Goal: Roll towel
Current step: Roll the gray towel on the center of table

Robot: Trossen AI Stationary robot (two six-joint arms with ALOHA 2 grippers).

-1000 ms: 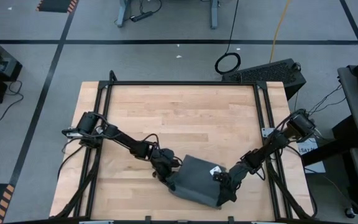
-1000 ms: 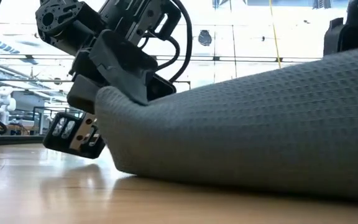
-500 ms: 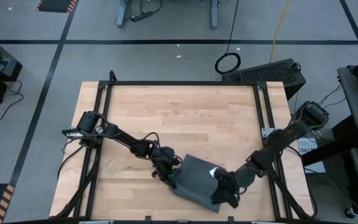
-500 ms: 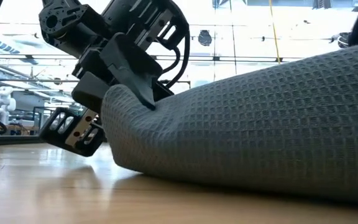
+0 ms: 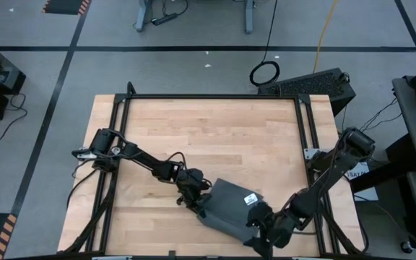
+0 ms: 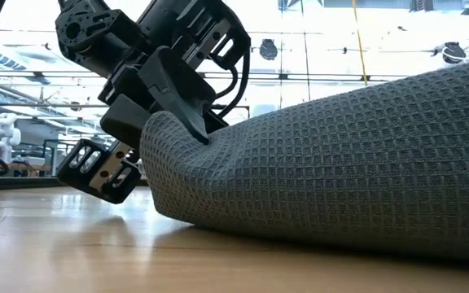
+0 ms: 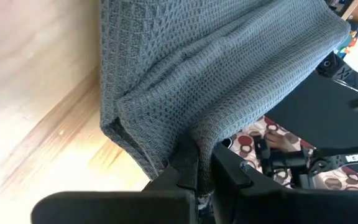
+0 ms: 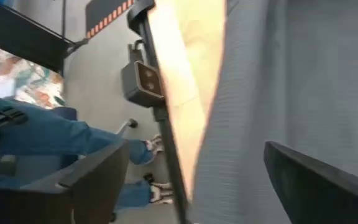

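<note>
The dark grey towel lies bunched and folded near the table's near edge, its underside on the wood. Its small white tag faces up. In the low view the towel fills the right side. My left gripper is shut on the towel's left end. My right gripper stands open at the towel's near right corner. In its wrist view the wide-spread fingers frame the towel and the table's edge. My left gripper pinches a bunched fold at the towel's left end between its two fingers; several layers seem gathered there. The fingers come slanting down from the table's left. That end is raised a little; the rest lies on the table. Whether my right gripper touches the towel, I cannot tell.
Black frame rails run along the table's sides and the near edge. A person's legs in jeans show beyond the near edge. Bare wood covers the far half of the table.
My right gripper has opened and risen a little at the towel's right side. The towel's held left end has shifted slightly with my left gripper; the rest has stayed on the table.
</note>
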